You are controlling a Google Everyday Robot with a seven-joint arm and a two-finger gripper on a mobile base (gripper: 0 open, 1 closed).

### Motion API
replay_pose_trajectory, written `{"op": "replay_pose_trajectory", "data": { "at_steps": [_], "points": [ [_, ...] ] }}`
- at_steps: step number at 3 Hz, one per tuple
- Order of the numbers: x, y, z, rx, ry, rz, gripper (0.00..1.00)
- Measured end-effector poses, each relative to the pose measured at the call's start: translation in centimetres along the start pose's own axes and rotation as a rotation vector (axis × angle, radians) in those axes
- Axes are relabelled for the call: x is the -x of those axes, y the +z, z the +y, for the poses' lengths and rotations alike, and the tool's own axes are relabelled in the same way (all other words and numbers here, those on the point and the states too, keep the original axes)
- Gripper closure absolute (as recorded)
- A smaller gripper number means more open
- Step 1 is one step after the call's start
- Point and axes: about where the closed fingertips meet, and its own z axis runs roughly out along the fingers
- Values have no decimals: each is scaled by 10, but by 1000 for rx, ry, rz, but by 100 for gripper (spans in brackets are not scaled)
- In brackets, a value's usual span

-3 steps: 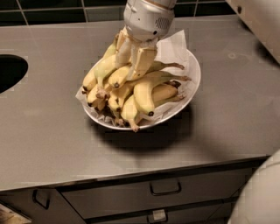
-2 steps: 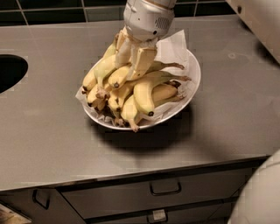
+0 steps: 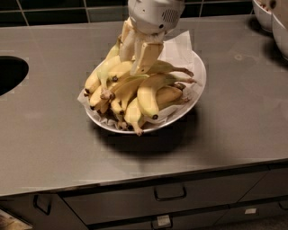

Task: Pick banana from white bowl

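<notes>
The white bowl point(image 3: 198, 92) stands in the middle of the grey counter, lined with crinkled white paper point(image 3: 179, 45) and heaped with several bananas. A long slender banana point(image 3: 164, 67) with a thin greenish stem pointing right lies on top of the heap. My gripper point(image 3: 133, 65) comes straight down from the top edge onto the back of the heap, its tip against the left end of that banana. A fatter, strongly curved banana point(image 3: 147, 96) lies in front of it.
A dark sink opening point(image 3: 10, 74) cuts the counter point(image 3: 49, 134) at the left edge. Smaller deep white bowls point(image 3: 270, 13) stand at the back right corner. Drawers with handles point(image 3: 169, 194) run below the counter's front edge. Dark tiles line the back.
The gripper has moved up a little, and the bananas stay as they were. The white robot parts at the upper right and lower right have left the view, uncovering the small bowls.
</notes>
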Motion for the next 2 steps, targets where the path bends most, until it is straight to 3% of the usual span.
{"op": "replay_pose_trajectory", "data": {
  "at_steps": [2],
  "points": [
    [8,-24,1,-50,5,58,100]
  ]
}}
